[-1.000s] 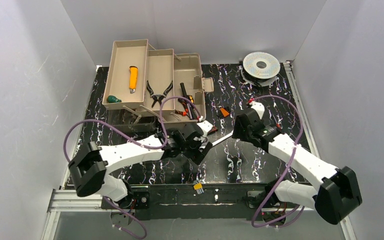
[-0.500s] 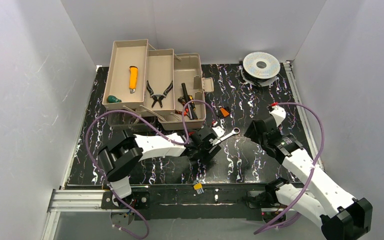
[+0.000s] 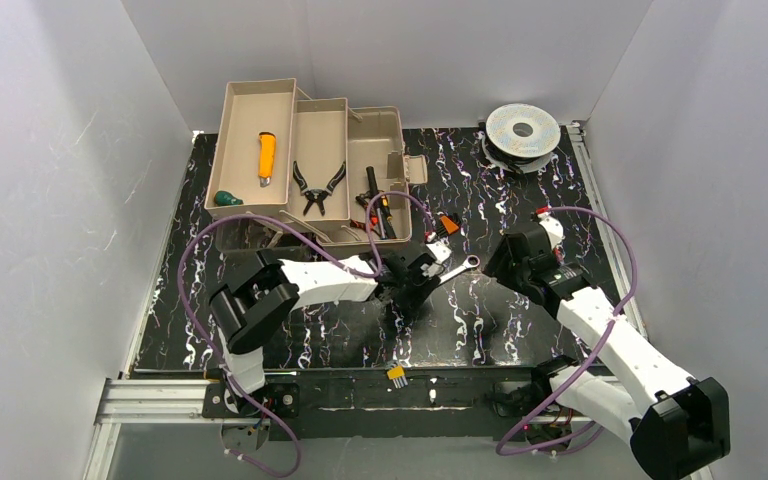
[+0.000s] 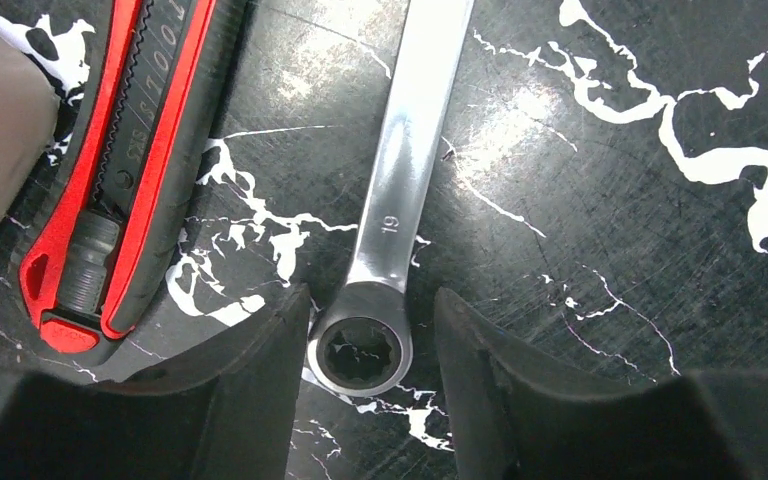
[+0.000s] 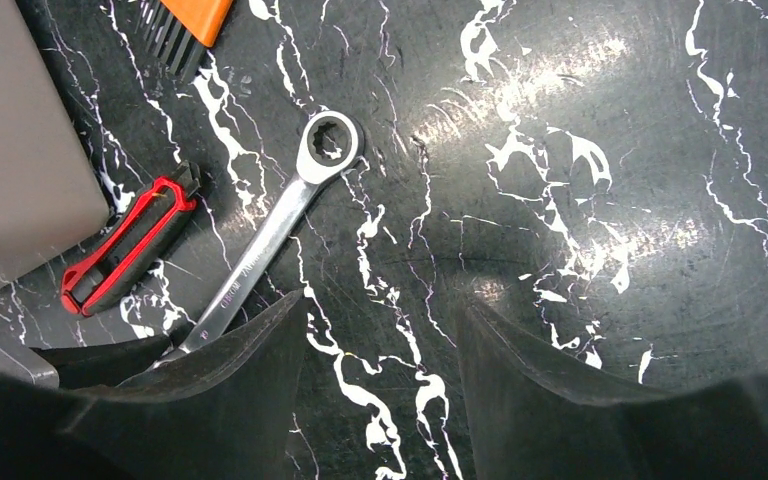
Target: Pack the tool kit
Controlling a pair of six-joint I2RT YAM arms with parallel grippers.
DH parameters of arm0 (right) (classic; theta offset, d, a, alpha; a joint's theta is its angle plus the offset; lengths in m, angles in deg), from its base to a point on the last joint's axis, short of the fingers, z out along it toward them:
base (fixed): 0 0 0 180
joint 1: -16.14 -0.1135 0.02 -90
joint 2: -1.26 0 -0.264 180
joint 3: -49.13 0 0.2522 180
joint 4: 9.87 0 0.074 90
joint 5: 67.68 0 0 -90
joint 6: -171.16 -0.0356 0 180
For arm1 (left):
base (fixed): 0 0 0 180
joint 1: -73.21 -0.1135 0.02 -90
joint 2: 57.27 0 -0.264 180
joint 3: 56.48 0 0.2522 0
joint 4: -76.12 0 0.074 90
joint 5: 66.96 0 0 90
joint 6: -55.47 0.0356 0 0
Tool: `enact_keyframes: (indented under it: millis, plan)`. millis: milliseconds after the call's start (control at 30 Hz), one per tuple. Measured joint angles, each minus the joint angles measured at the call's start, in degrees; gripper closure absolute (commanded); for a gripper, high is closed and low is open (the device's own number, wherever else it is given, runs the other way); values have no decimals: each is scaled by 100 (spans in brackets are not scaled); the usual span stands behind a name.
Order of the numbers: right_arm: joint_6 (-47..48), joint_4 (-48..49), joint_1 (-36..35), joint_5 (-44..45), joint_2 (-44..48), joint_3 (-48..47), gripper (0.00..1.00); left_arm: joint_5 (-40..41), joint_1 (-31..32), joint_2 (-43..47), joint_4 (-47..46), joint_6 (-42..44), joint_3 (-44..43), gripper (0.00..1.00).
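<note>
From the top cam I've got the toolbox (image 3: 375, 135) open at the far L of the black marbled table (image 3: 480, 330), w/ 2 trays fanned out to its L. The yellow knife (image 3: 266, 158) lies in the outer tray, the pliers (image 3: 318, 187) in the middle tray, and a few dark- and orange-handled tools in the base compartment. The wrench (image 3: 459, 268) isn't in the box. It lies flat and angled on the table just in front of the box's R corner, w/ a red-and-black utility knife (image 4: 125, 170) beside it but not touching. L gripper (image 3: 430, 275) is low over the wrench's near end. On the L wrist cam the ring end stamped 19 sits between the 2 fingers (image 4: 250, 400); the jaws are abt half open, 1 finger at the ring's edge w/ a clear gap on the other side, so not clamped as far as I can see. R gripper (image 3: 505, 262) hangs over bare table to the R of the wrench, jaws wide w/ nothing between them. Its wrist cam shows the wrench's other ring end well ahead of the fingers. A small orange-and-black piece (image 3: 448, 224) lies near the box. A green-handled item (image 3: 226, 198) sits by the L edge of the trays, and a silver wire spool (image 3: 523, 130) sits at the far R corner.
</note>
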Motion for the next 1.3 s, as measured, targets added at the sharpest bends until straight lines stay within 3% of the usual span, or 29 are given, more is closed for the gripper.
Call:
enact_keyframes:
  millis: [133, 267, 500, 600, 733, 1067, 1300]
  plan:
    - [2, 37, 74, -127, -7, -2, 37, -350, -179, 17, 46, 4, 9, 71]
    - [4, 81, 109, -243, -46, 0, 37, -896, -354, 70, 96, 76, 39, 100]
    - [-24, 341, 111, -866, -439, 0, 28, -1158, -402, 118, 551, 219, -50, 100]
    - [-297, 505, 111, -1233, -723, 0, 18, -1176, -402, 120, 968, 286, -201, 100]
    - [-833, 949, 111, -1659, -1043, 118, 16, -1191, -402, 133, 1355, 354, -501, 100]
    - [-2085, 2852, 122, -2583, -1963, 933, 16, -1379, -402, 323, 1606, 295, -651, 100]
    - [-2911, 4205, 133, -3246, -2774, 953, 23, -1484, -402, 372, 1637, 264, -645, 100]
